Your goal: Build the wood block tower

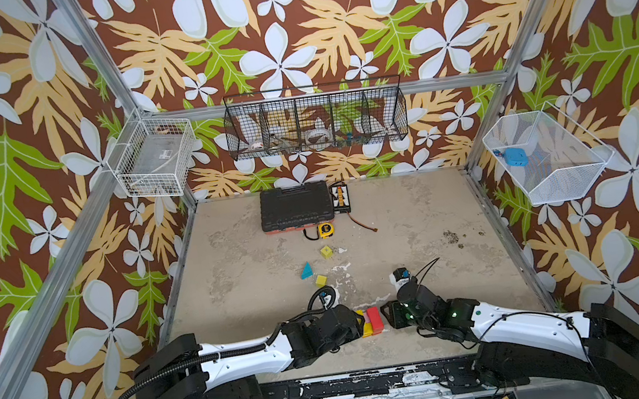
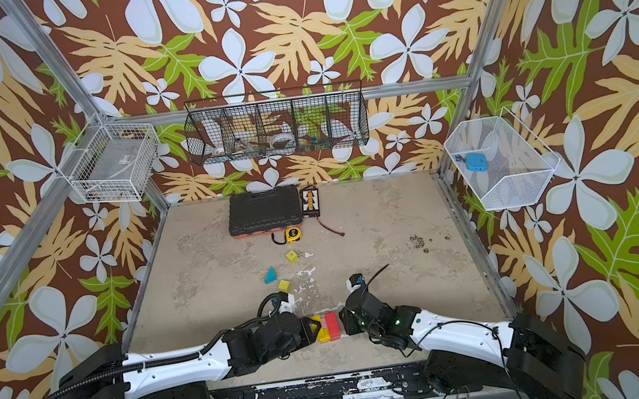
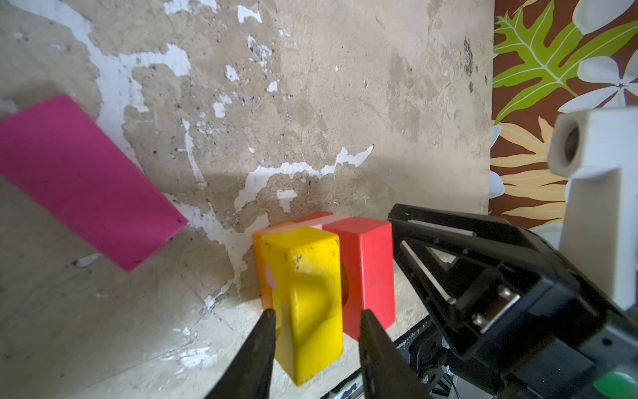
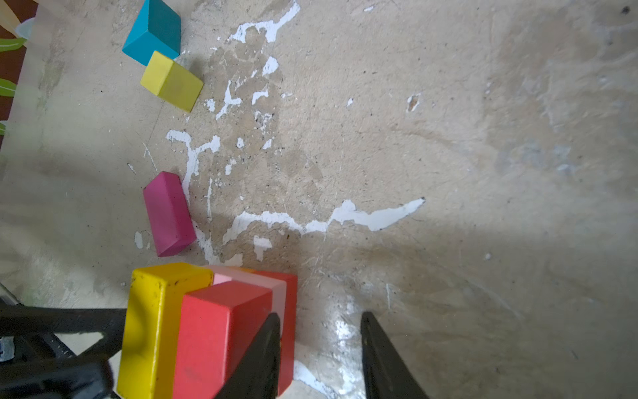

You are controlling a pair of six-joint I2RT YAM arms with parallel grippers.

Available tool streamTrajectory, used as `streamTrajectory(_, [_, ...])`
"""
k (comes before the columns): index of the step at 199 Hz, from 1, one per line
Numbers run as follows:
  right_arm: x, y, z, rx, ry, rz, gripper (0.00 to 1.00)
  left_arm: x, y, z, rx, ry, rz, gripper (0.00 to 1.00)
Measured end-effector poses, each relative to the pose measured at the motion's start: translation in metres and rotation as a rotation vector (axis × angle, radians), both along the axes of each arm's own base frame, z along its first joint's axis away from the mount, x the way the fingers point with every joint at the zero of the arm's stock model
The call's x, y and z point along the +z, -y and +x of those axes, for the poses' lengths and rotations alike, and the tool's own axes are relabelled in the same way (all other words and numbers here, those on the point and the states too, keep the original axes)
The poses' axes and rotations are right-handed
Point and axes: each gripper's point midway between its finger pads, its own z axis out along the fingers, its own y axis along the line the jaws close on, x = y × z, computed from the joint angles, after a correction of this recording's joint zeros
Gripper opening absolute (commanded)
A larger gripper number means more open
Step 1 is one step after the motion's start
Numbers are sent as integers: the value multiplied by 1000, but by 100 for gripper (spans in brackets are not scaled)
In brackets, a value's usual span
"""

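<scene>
The tower [image 1: 369, 322] sits at the middle of the table's [image 1: 418, 229] near edge, between the two arms. Both top views show this. It is low: a yellow block [image 3: 303, 293] and a red block [image 3: 366, 269] stand side by side, touching. Pink and orange show behind and under them.

The left gripper [image 3: 316, 316] is at the tower with its jaws part-way apart, astride the yellow block. One finger [image 3: 262, 338] is against the block, and a thin gap shows at the other finger, so we see no clamp on it.

The right gripper [image 4: 319, 317] is on the tower's other side, also part-way open. One finger [image 4: 266, 349] is right at the red block's face. Only a red block's edge and bare table show between the jaws, and it holds nothing.

- **Magenta brick:** the magenta brick [image 4: 168, 214] lies flat just beyond the tower, apart from it. We can't see it in the top views.
- **Other loose blocks:** a teal wedge [image 1: 306, 271] and two yellow cubes [image 1: 321, 280] [image 1: 326, 251] lie further toward the table's middle. The nearer cube is just beside the wedge.
- **Far edge:** a yellow tape measure [image 1: 326, 230] lies just in front of a black case [image 1: 294, 207].
</scene>
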Motion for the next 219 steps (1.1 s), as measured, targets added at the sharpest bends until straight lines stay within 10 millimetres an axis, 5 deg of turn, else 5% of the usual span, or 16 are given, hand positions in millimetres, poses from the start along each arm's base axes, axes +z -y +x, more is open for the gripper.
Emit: streamTrajectory(219, [-4, -8, -1, -31, -13, -15, 31, -1, 13, -2, -48, -11, -1, 41])
